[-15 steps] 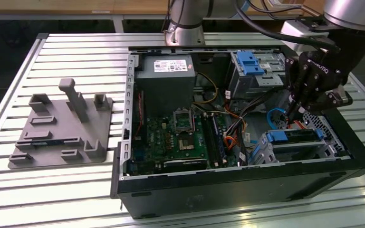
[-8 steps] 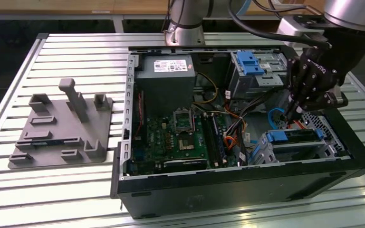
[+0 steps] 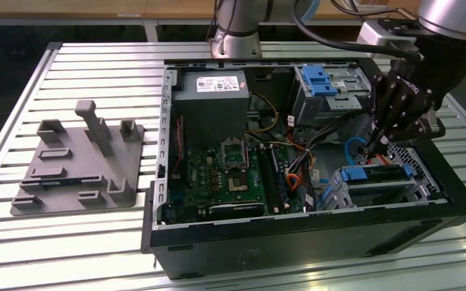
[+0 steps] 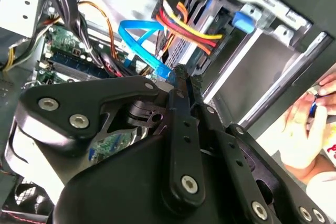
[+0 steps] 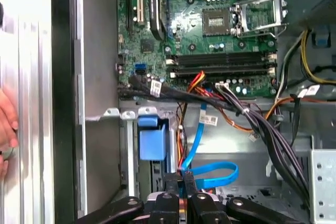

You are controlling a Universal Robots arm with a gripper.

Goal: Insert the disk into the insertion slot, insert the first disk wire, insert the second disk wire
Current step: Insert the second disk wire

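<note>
One disk (image 3: 376,177) already sits in the insertion slot (image 3: 415,193), the perforated metal cage at the exterior view's right of the open computer case (image 3: 298,230) on the table (image 3: 79,242); its blue bracket (image 5: 152,141) shows at the cage mouth in the first wrist view. The hand (image 5: 180,181) is low inside the case, just beside the back of the disk, with its two fingers pressed close together on the plug end of a thin blue flat cable (image 5: 212,174). This cable looks soft and light, so it bends and loops easily; the stiff plug at its end is, I think, the good place to hold it, because the ribbon itself would fold. The plug is small and seems fragile if it goes in tilted. A bundle of red, yellow and orange wires (image 4: 186,24) runs near the cage.
</note>
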